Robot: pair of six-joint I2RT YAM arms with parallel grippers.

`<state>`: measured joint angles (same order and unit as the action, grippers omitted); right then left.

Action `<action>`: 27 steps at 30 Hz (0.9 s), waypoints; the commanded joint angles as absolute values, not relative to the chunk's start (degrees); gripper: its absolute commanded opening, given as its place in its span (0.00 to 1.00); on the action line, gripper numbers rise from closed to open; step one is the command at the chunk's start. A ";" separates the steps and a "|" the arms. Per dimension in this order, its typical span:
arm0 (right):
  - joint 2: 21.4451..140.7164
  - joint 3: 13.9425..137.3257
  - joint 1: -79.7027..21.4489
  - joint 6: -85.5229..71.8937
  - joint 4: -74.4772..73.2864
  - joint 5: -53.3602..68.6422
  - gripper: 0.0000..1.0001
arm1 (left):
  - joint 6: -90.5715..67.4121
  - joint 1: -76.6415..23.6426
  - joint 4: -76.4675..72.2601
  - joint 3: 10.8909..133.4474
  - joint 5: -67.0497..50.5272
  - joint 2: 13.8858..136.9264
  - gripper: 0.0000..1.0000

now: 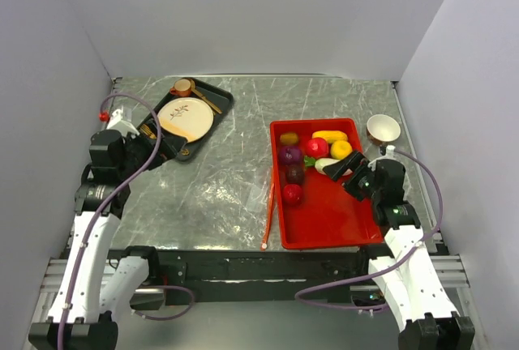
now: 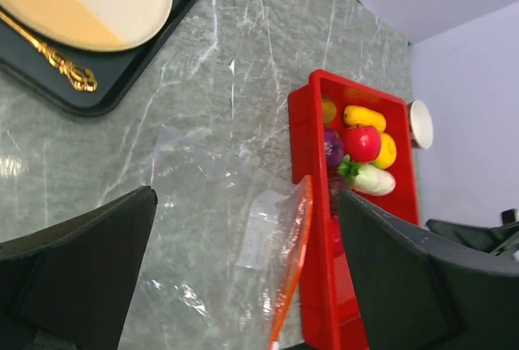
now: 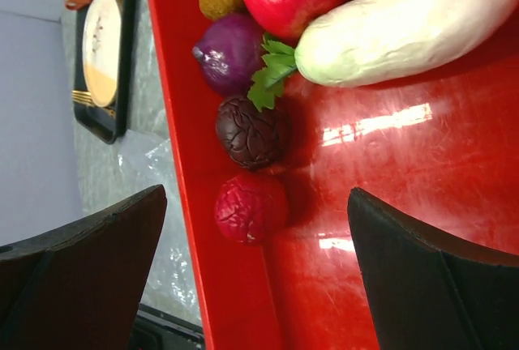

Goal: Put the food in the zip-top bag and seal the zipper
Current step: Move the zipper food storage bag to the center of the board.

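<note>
From above, my left claw (image 1: 166, 147) stands spread as wide as it goes and holds nothing; it hangs over the near corner of the black tray (image 1: 220, 97) that carries the plate (image 1: 185, 117). My right claw (image 1: 347, 173) is just as wide and just as empty, over the right side of the red tray (image 1: 324, 216), with its tips near the white piece. Most of the food (image 1: 312, 154) lies in the far half of that tray. The zip-top bag (image 1: 235, 192) lies flat on the table (image 1: 243, 107) just left of it, and its zipper (image 1: 268, 212) runs along the tray's left wall. I cannot tell whether the strip touches the wall.

Through my left wrist camera I see my two dark fingers (image 2: 81, 273) far apart with nothing between them. Below them lies the clear bag (image 2: 211, 196), and its orange-red zipper (image 2: 296, 257) sits beside the red tray's wall (image 2: 304, 164). The food (image 2: 365, 143) is in the tray beyond.

Through my right wrist camera my fingers (image 3: 438, 277) gape over the bare red floor (image 3: 389, 188) – no piece is held. The food (image 3: 250, 131) lies ahead: red and maroon pieces along the left wall, then the purple one, then the white one with its green tip.
</note>
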<state>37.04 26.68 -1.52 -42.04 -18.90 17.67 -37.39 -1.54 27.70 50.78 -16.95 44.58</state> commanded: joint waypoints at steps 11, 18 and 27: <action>42.10 37.61 -1.76 -31.56 -25.75 17.40 1.00 | -38.58 -4.13 34.78 47.19 -21.40 44.66 0.99; 43.68 39.02 -2.46 -31.11 -26.89 20.13 1.00 | -39.72 -11.41 32.44 41.15 -23.83 43.68 0.99; 47.81 43.59 -6.41 -30.15 -27.51 20.04 1.00 | -46.23 -27.77 19.79 36.91 -12.48 58.32 0.99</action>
<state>45.71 38.22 -4.29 -31.75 -27.70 19.33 -43.94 -26.22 28.49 37.54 -17.12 50.85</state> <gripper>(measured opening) 0.999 0.993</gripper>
